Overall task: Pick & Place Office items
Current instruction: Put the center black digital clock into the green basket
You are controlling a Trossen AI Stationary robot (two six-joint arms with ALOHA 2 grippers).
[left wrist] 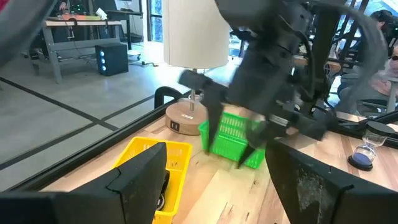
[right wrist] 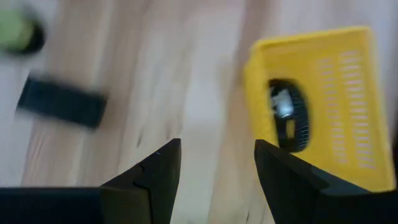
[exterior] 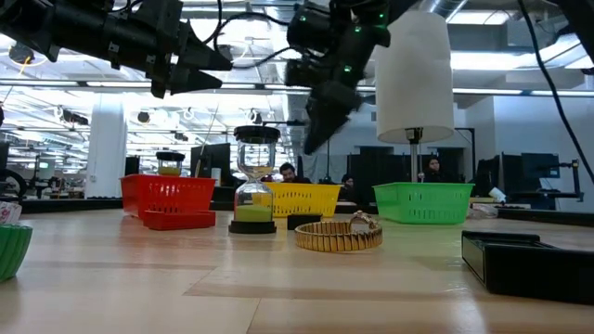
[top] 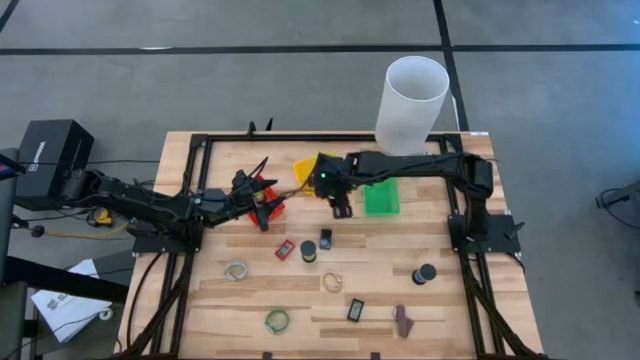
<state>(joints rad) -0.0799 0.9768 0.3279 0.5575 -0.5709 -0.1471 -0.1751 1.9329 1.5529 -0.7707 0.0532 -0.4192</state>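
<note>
High view, arms: the left gripper (top: 264, 205) hangs over the red bin (top: 268, 199); the right gripper (top: 341, 209) hangs between the yellow bin (top: 306, 170) and the green bin (top: 380, 197)
High view, office items: spread on the bench (top: 450, 310) nearer the front: a red block (top: 284, 249), a black-capped hourglass (top: 425, 274), a green ring (top: 277, 321), a silvery ring (top: 236, 270), a brown clip (top: 402, 319), well apart from one another
Low view: a gold bracelet (exterior: 339, 236) lies flat by a small hourglass (exterior: 253, 181); both arms are raised above the bench
Left wrist view: its fingers (left wrist: 140, 177) stand apart, empty
Right wrist view: its fingers (right wrist: 158, 171) stand apart, empty; a black watch-like band (right wrist: 286, 114) already lies in the yellow bin; a dark rectangular piece (right wrist: 61, 101) rests on the bench
Handling, a judgement: all look light and stiff; rings lie thin and flat, so pinch across the rim; the glass hourglass looks fragile, so take it by the waist
</note>
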